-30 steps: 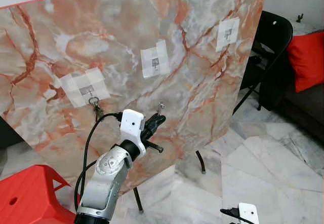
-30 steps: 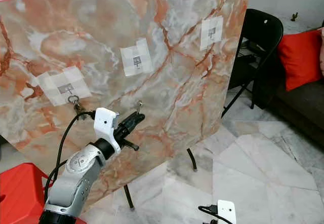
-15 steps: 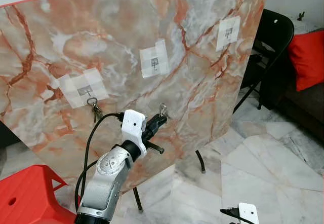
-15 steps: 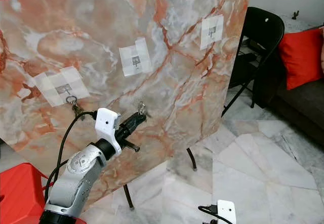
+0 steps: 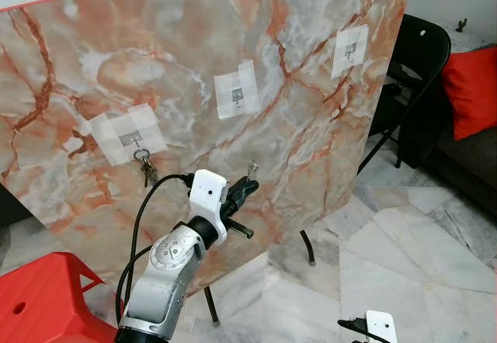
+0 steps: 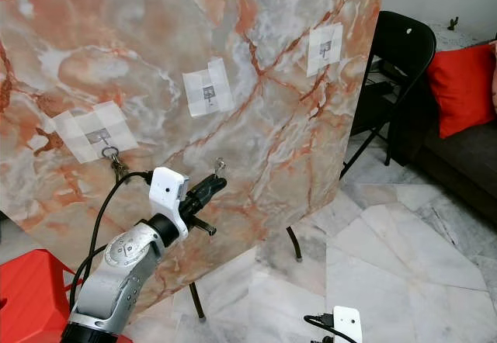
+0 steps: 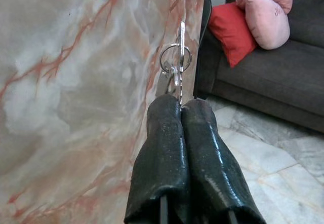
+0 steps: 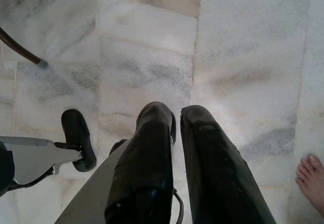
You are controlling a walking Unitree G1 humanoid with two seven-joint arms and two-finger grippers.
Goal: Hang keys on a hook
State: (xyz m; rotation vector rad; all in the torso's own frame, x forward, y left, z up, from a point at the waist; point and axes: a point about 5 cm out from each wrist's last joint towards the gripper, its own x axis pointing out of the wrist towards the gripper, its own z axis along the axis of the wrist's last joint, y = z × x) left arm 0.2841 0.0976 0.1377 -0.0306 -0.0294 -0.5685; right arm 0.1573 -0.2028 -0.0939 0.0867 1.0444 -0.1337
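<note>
A big marble-patterned board (image 5: 311, 126) leans before me with three small hooks taped to it. The left hook (image 5: 133, 138) carries a bunch of keys (image 5: 146, 168). Bare are the middle hook (image 5: 237, 95) and the right hook (image 5: 349, 48). My left gripper (image 5: 247, 186) is shut on a key with a ring (image 5: 251, 170), held just in front of the board, below and a little right of the middle hook. In the left wrist view the key and ring (image 7: 175, 62) stick up from the shut fingertips (image 7: 167, 112). My right gripper (image 8: 177, 113) hangs low over the floor, shut and empty.
A black folding chair (image 5: 415, 71) stands behind the board's right edge, with a red cushion (image 5: 470, 87) on a dark sofa beyond it. A red stool (image 5: 39, 300) is at lower left. The board's thin legs (image 5: 307, 246) rest on marble floor. A person's bare foot (image 8: 310, 176) is near my right arm.
The left gripper has edged slightly to the right with the key still in it. The view shifted a little early on. The right arm has moved slightly.
</note>
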